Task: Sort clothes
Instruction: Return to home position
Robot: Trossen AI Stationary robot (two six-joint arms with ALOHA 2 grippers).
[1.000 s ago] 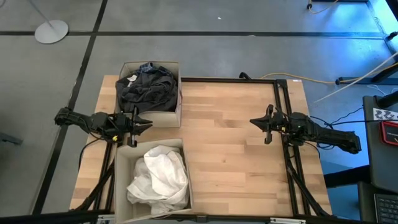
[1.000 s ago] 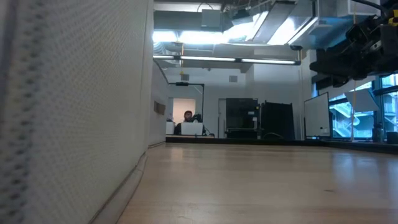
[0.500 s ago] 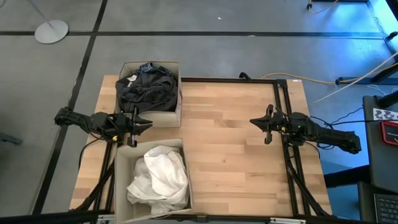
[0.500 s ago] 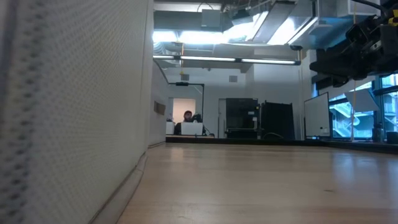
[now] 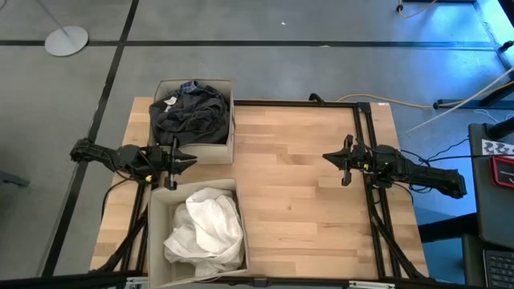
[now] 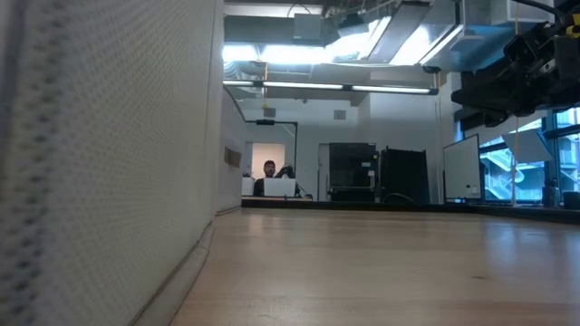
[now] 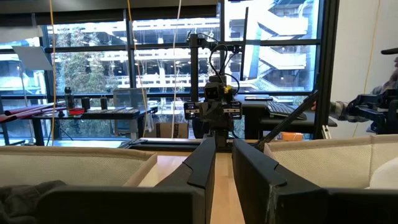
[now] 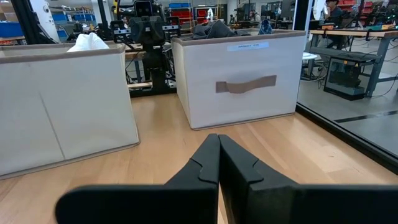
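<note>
A far beige square cloth box (image 5: 232, 128) and a near beige square cloth box (image 5: 193, 184) sit on the left side of the light wooden table (image 5: 297, 193).

The far box holds a heap of dark grey clothes (image 5: 189, 119). A bit of blue cloth (image 5: 191, 87) shows at the far edge of that heap. The near box holds a heap of white clothes (image 5: 207, 229).

The left gripper (image 5: 189, 160) hangs over the thin gap between the two boxes. It points toward the middle of the table. In the left wrist view its two dark fingers are a little apart, and a thin strip of wood shows between them. They hold nothing.

The right gripper (image 5: 329, 157) hangs over the right side of the table, well apart from the boxes. It points across at the left gripper. In the right wrist view its two dark fingers are pressed tight together, with nothing between them.

The right wrist view also shows both boxes from the side. The far box has a flat beige handle strap (image 8: 245, 85) on its front, and the dark clothes poke up over its rim. The white clothes poke up over the rim of the near box.

In the low view, far back in the room, a person (image 6: 270, 168) sits behind a laptop (image 6: 279, 186).
</note>
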